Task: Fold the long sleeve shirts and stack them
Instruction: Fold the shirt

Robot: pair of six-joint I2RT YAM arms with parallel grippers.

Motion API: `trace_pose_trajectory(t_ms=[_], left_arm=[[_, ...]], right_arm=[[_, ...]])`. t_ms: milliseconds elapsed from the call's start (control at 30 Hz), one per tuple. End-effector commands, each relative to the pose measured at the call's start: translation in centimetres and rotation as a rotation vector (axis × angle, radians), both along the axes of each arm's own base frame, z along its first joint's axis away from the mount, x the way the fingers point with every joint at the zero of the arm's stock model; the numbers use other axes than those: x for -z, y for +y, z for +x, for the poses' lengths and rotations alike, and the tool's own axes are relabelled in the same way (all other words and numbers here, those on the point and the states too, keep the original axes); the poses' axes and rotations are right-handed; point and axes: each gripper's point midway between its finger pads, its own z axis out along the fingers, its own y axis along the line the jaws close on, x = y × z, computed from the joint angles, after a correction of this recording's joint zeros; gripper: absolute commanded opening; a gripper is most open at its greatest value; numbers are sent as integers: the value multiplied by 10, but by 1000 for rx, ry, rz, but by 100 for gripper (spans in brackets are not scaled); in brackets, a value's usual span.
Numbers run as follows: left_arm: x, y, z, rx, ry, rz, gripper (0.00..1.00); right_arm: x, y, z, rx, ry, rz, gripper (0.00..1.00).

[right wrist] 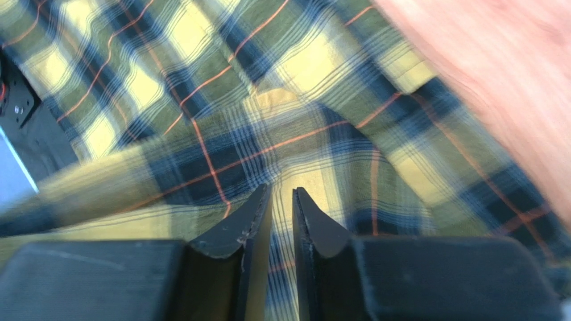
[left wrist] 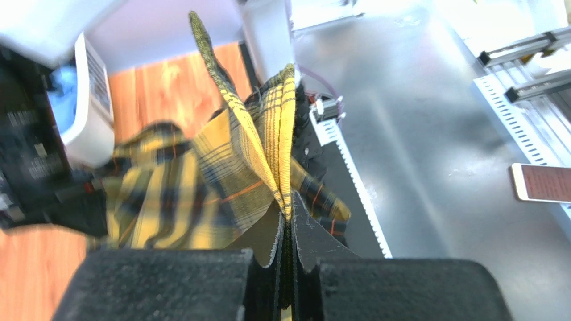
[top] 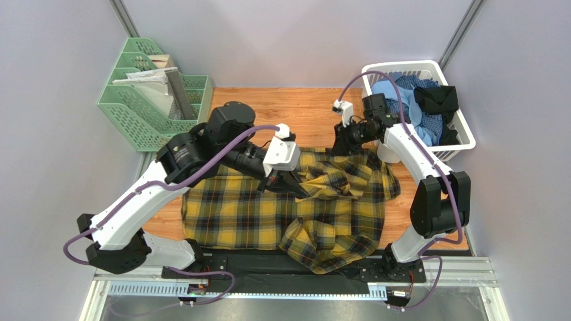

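Mid-frame, shirt: rumpled plaid.
Left gripper: clamped on shirt fold.
Right gripper: narrow; hold unclear.
Advice: pull apart evenly, flatten.

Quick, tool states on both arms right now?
Left tool: closed on the plaid shirt.
Right tool: nearly closed, apparently not pinching the plaid shirt.

Camera positions, as I read them from my station:

- **Top external:** fixed above and behind my arm bases. It faces down and forward from far off and takes in the whole table.
- **Left wrist:** sits behind the left gripper and looks along its fingers. The plaid shirt rises just past the tips.
- **Right wrist:** sits behind the right gripper and looks down on cloth at very close range.
- **Shared:** all three views show the shirt. The top and left wrist views also share the white basket.
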Motion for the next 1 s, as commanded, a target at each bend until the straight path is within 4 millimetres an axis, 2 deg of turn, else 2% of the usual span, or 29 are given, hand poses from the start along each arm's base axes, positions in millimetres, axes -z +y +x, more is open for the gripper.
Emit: trace_pose_trajectory(t_ms=[0,67,100,233,267,300,333,367,400,433,500,533,600,633,700,733,800,833,900,933,967], left_arm=[[-29,1,-32,124,-83,-69,0],[-39,-5,-31,101,-74,-75,0],[-36,-13,-22,65,-66,-59,0],[-40,-23,10,-82,-45,-68,0],[-30,-21,28,-143,-8,-48,0],[-26,-18,38,-196,49,-36,0],[-11,-13,63,-275,83,-11,0],[-1,-9,74,-317,101,7,0],[7,-2,85,-367,113,21,0],[29,7,106,-443,173,54,0],[50,20,123,-515,219,77,0],[76,33,141,-589,269,114,0],[98,50,155,-661,303,141,0],[121,66,170,-727,331,165,0],[137,86,184,-804,347,175,0],[153,105,197,-863,375,181,0],[163,128,212,-920,377,176,0],[174,135,213,-926,386,184,0],[176,152,223,-952,322,168,0],[184,157,223,-953,322,171,0],[182,162,224,-959,303,153,0]], right_arm=[[22,9,-7,-39,9,-6,21],[40,8,-20,-54,60,-28,19],[45,6,-23,-59,74,-36,19],[72,-5,-46,-84,180,-99,18],[76,-7,-49,-99,186,-115,18],[80,-11,-55,-104,216,-135,18],[82,-15,-55,-101,216,-160,19],[84,-18,-55,-107,213,-174,20],[83,-20,-57,-105,219,-184,20],[84,-24,-56,-99,217,-207,21],[84,-30,-57,-98,220,-232,25],[84,-34,-55,-91,217,-250,27],[85,-43,-55,-80,224,-272,32],[83,-46,-54,-77,226,-276,35],[79,-54,-57,-64,249,-269,38],[74,-55,-58,-69,244,-259,41],[67,-57,-66,-86,260,-246,45],[62,-55,-70,-95,258,-232,49],[62,-55,-76,-101,265,-226,52],[64,-56,-76,-92,268,-234,52],[66,-57,-73,-82,263,-242,52]])
